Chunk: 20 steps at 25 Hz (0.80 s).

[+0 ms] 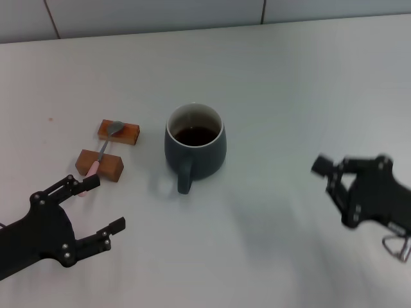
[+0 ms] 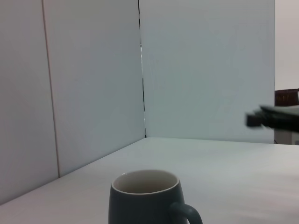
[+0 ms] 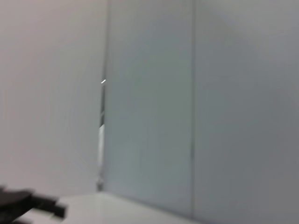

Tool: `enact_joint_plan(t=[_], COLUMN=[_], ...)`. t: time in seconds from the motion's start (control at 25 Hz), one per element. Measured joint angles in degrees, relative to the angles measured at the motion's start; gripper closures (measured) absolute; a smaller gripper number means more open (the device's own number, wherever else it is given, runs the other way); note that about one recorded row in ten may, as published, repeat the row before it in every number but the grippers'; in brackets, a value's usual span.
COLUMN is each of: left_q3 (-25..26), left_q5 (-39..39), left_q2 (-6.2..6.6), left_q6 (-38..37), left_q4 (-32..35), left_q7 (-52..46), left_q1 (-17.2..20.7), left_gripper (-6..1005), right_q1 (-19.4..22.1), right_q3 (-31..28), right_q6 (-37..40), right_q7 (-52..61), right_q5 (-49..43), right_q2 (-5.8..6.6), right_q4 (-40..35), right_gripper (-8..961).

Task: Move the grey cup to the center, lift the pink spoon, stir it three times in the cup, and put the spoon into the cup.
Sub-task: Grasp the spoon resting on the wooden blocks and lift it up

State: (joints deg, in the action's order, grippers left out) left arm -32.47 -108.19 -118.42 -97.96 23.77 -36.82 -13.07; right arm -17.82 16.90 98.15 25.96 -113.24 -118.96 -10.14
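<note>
The grey cup (image 1: pixel 194 147) stands upright mid-table, its handle toward me and its inside dark at the bottom. It also shows low in the left wrist view (image 2: pixel 145 198). The pink spoon (image 1: pixel 103 149) lies across two orange-brown wooden blocks left of the cup, its metal bowl on the far block. My left gripper (image 1: pixel 103 205) is open and empty, near me, just short of the spoon's pink end. My right gripper (image 1: pixel 332 192) is nearly closed and empty, well right of the cup.
The far wooden block (image 1: pixel 119 132) and the near wooden block (image 1: pixel 100 165) sit left of the cup. White wall panels (image 1: pixel 192 13) close the table's back edge. The right gripper's finger (image 2: pixel 273 117) shows far off in the left wrist view.
</note>
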Motion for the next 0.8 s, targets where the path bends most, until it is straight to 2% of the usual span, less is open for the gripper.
enact_joint_plan(t=[0.16,0.48,0.8], left_q3=[-0.22,-0.30,-0.31], left_q5=[0.01,-0.17,-0.26], left_q2=[0.06,0.09,0.12], left_q6=[-0.04,-0.16,-0.33], left_q4=[-1.98,-2.39,-2.43], left_q7=[2.81,3.41,3.14], left_q1=[-0.02,-0.03,0.20], left_gripper=[190,191,192], right_q1=[2.24,2.48,2.57], right_q3=[0.44,0.50,0.51], right_q6=[-3.14,-7.79,-8.16], right_q7=[-0.20,-0.24,-0.29], right_q5=[-4.31,-7.94,-8.08], right_q2=[-0.13,-0.30,-0.29], right_q4=[-0.53,-0.01,0.17], right_gripper=[891,880,869])
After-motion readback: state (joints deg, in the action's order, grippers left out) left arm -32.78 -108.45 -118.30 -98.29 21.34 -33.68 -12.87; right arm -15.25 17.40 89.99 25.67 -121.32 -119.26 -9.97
